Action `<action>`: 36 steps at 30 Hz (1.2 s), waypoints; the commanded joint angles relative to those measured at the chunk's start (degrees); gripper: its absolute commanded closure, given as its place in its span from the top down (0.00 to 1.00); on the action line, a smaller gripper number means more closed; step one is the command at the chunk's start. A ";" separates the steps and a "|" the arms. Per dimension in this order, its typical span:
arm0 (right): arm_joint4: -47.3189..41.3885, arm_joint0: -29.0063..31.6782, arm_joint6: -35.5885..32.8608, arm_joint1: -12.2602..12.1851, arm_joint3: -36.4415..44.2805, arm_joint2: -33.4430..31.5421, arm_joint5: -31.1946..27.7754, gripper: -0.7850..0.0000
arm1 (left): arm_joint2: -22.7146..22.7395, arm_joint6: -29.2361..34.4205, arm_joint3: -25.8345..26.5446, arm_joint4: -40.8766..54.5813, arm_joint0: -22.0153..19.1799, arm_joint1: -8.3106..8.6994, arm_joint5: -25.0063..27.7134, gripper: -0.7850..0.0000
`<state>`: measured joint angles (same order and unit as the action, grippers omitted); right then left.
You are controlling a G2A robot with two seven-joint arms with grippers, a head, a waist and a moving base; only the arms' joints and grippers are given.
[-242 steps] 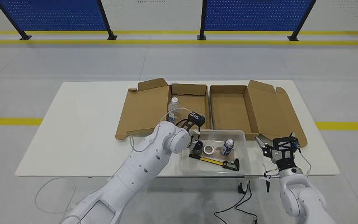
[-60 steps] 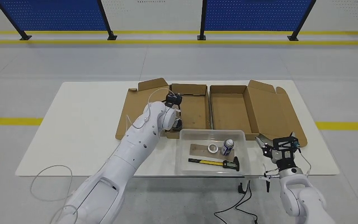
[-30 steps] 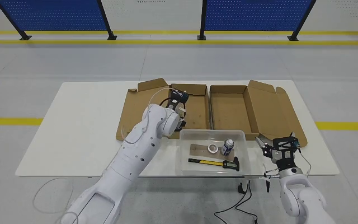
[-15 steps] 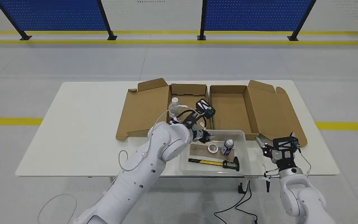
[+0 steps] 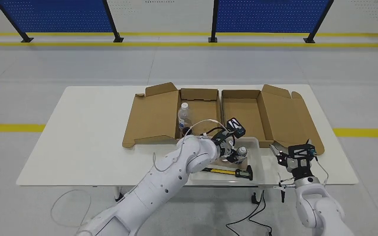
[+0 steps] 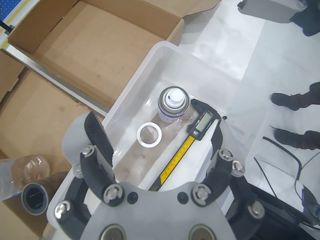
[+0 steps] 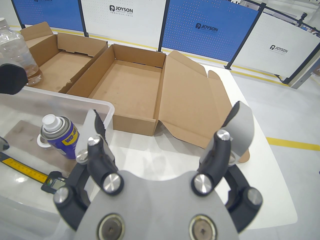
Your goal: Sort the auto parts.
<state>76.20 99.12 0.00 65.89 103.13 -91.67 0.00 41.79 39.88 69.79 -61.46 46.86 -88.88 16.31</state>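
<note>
Now, from the left: a white table (image 5: 82,135) and on it the left cardboard box (image 5: 150,115), opened, lid flap lying out flat. Inside this box, near the corner next to the bin, a clear plastic bottle (image 5: 183,115) standing upright, and just beside it a short black tube (image 6: 34,197), open end up.

Next, in front of both boxes, a clear plastic bin (image 5: 253,140). Above it the left gripper (image 6: 155,121), fingers spread wide apart and holding nothing. Under the gripper, on the bin floor, a flat metal ring (image 6: 149,134); just beside the ring a spray can (image 5: 240,153), upright, white cap on top; along the front wall a digital caliper (image 5: 227,171) with yellow scale, display head close to the can.

Further right, the right cardboard box (image 5: 242,118), also opened, flap out to the right.

Lastly, the right gripper (image 7: 166,108) near the table's front right edge, just beside the bin, fingers released and apart, nothing between them.
</note>
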 commanded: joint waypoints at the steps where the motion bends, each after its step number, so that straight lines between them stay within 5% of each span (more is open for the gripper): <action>1: 0.00 0.00 0.00 0.00 0.00 0.00 0.00 1.00 | -0.97 -0.90 -2.76 0.62 -1.13 -0.56 0.82 0.99; 8: 0.00 0.00 0.00 0.00 0.00 0.00 0.00 1.00 | -3.18 -4.35 -11.12 3.90 -4.03 -2.54 2.72 0.97; 15: 0.00 0.00 0.00 0.00 0.00 0.00 0.00 1.00 | -4.31 -7.28 -17.23 8.04 -5.88 -4.34 4.87 0.80; 25: 0.00 0.00 0.00 0.00 0.00 0.00 0.00 1.00 | -6.76 -9.54 -22.51 8.15 -7.56 -6.37 6.79 0.78; 28: 0.00 0.00 0.00 0.00 0.00 0.00 0.00 1.00 | -7.51 -9.90 -23.76 8.04 -8.14 -7.13 6.62 0.70; 30: 0.00 0.00 0.00 0.00 0.00 0.00 0.00 1.00 | -7.87 -10.13 -24.44 7.96 -8.49 -7.54 6.58 0.52; 36: 0.00 0.00 0.00 0.00 0.00 0.00 0.00 1.00 | -8.51 -10.76 -26.50 7.83 -9.32 -8.57 6.56 0.47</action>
<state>76.20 99.12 0.00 65.89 103.13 -91.67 0.00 33.36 29.20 43.64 -53.61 37.66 -97.29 22.78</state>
